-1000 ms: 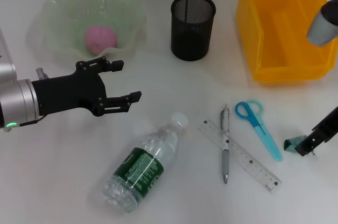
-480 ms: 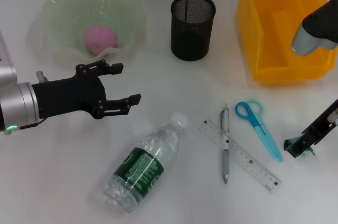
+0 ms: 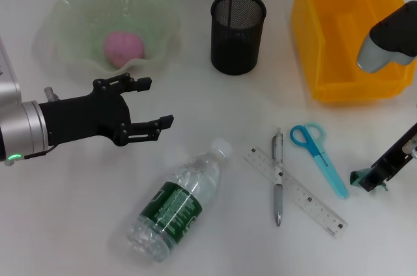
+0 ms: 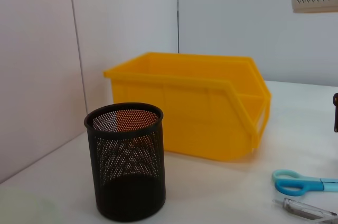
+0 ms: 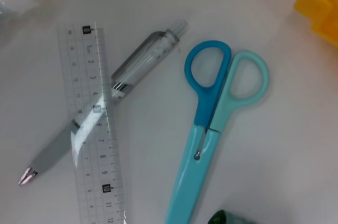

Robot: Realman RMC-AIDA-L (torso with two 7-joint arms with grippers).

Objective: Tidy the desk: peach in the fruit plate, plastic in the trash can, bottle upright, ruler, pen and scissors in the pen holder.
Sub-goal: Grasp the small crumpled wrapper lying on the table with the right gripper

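In the head view the left gripper (image 3: 148,101) sits at left centre of the frame, its 2 black fingers (image 3: 156,120) spread apart and holding nothing, pointing toward the middle of the table (image 3: 215,100). It is just above the bottle (image 3: 177,199), which lies on its side at lower centre, white cap toward the upper right, green label on its middle.

The peach (image 3: 124,48) rests inside the pale green plate (image 3: 65,12) at upper left. The black mesh holder (image 3: 238,32) stands upright at top centre, with the yellow bin (image 3: 345,28) at upper right; the left wrist view shows the holder (image 4: 125,160) just in front of the bin (image 4: 195,110), apart from it.

At lower right of centre the pen (image 3: 278,176) lies across the clear ruler (image 3: 296,191), the 2 touching; the right wrist view shows the ruler (image 5: 95,123) on top of the pen (image 5: 127,84). The blue scissors (image 3: 319,157) lie closed just to their right, handles toward the bin, near but not touching the pen.

The right gripper (image 3: 366,179) is at the right edge, low down near the scissors' tip; I cannot tell whether it is apart or together.
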